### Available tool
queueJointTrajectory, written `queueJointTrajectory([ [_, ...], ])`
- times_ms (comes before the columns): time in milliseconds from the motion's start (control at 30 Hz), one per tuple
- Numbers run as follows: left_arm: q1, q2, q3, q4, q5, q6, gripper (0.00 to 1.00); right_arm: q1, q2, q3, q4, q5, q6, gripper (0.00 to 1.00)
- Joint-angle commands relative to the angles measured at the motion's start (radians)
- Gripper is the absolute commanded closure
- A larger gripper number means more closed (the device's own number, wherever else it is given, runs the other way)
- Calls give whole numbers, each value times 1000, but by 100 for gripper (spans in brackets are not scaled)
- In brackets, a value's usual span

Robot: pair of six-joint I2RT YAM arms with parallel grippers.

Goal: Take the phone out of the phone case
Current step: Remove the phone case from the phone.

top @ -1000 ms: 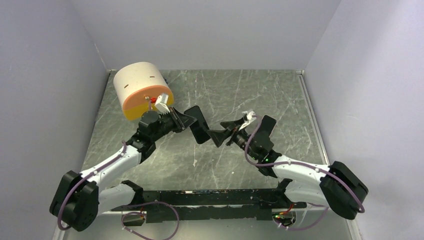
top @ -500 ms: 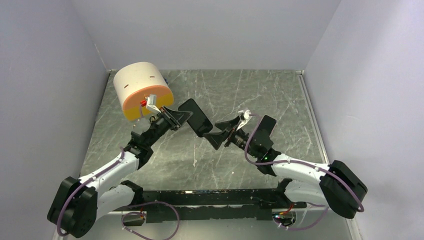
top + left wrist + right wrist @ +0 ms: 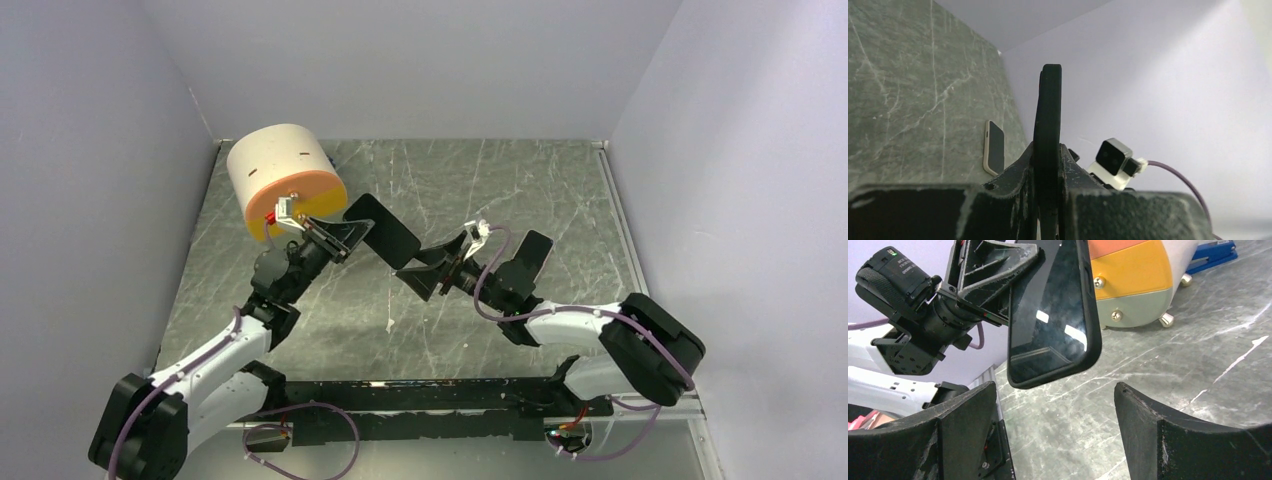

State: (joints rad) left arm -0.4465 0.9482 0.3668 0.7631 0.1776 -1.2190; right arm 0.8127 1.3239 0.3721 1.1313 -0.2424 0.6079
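Observation:
My left gripper (image 3: pixel 345 232) is shut on one end of the black phone case (image 3: pixel 380 228) and holds it in the air, edge-on in the left wrist view (image 3: pixel 1048 115). The case's glossy dark face (image 3: pixel 1053 315) hangs just beyond my right gripper (image 3: pixel 1055 395). That gripper is open, with nothing between its fingers (image 3: pixel 968 415), and it sits just below and right of the case's free end (image 3: pixel 425 275). A dark phone (image 3: pixel 530 255) with a pale rim (image 3: pixel 994 147) lies flat on the table behind the right arm.
A round cream, orange and yellow container (image 3: pixel 285 180) stands on small feet at the back left, close behind the left gripper. A blue stapler (image 3: pixel 1213 252) lies beyond it. White walls enclose the grey marble table (image 3: pixel 450 180) on three sides.
The left arm has carried the case up and toward the back left. The right gripper has followed it leftward, and its jaws have narrowed slightly while staying open.

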Motion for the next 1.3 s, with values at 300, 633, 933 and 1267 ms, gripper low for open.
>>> queueJointTrajectory([
  [300, 3, -61, -36, 169, -72, -157, 97, 0, 82, 96, 251, -138, 54, 30],
  [633, 11, -82, -29, 94, -57, -192, 98, 0, 97, 124, 256, -230, 35, 61],
  [933, 52, 2, 16, 76, 112, -232, 97, -1, 101, 117, 249, -310, -107, 92],
  [1267, 102, 70, 71, 87, 302, -220, 97, -8, 59, 136, 60, -306, -317, 100],
])
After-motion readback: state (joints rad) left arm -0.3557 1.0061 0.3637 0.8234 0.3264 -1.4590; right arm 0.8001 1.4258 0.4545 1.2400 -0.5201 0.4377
